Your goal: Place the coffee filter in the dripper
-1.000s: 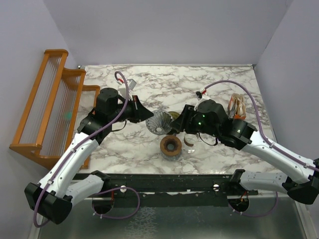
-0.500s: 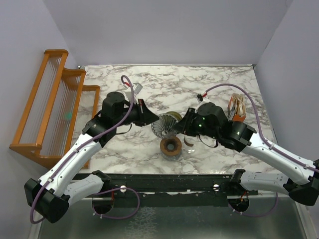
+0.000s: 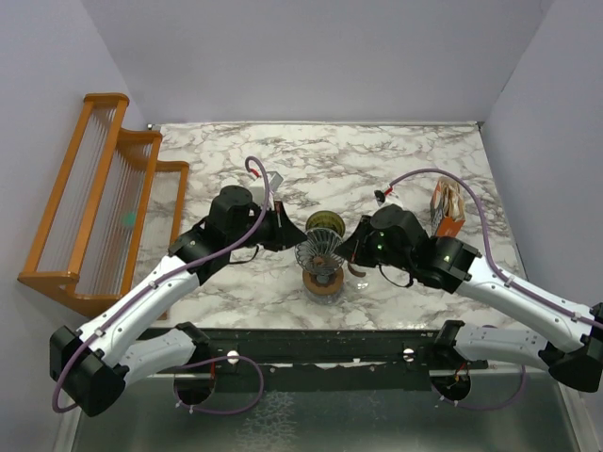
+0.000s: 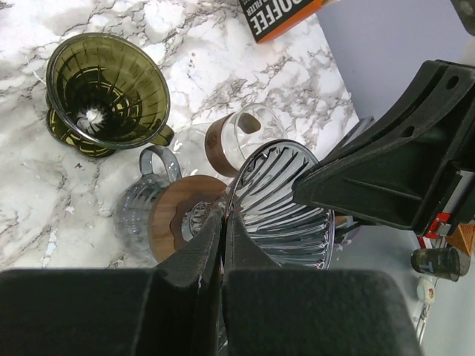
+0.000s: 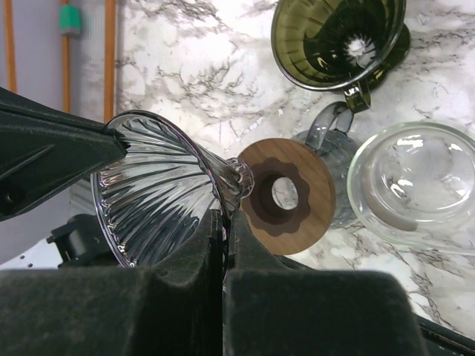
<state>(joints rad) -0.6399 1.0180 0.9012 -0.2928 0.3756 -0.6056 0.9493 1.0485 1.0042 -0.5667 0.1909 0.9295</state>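
— Where's the coffee filter?
— Lifted beside the brown disc; left hand and right hand each clamp its ribbed wall.
— The dripper?
— Upright on the tabletop, just behind.

Two arms up from the black base rail: left arm, right arm, white shells, black joints, purple cables looping over; possibly a green light on the right wrist.

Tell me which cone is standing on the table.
The olive-green dripper: it stands upright and empty on the marble, whereas the clear ribbed cone is held aloft, tipped sideways.
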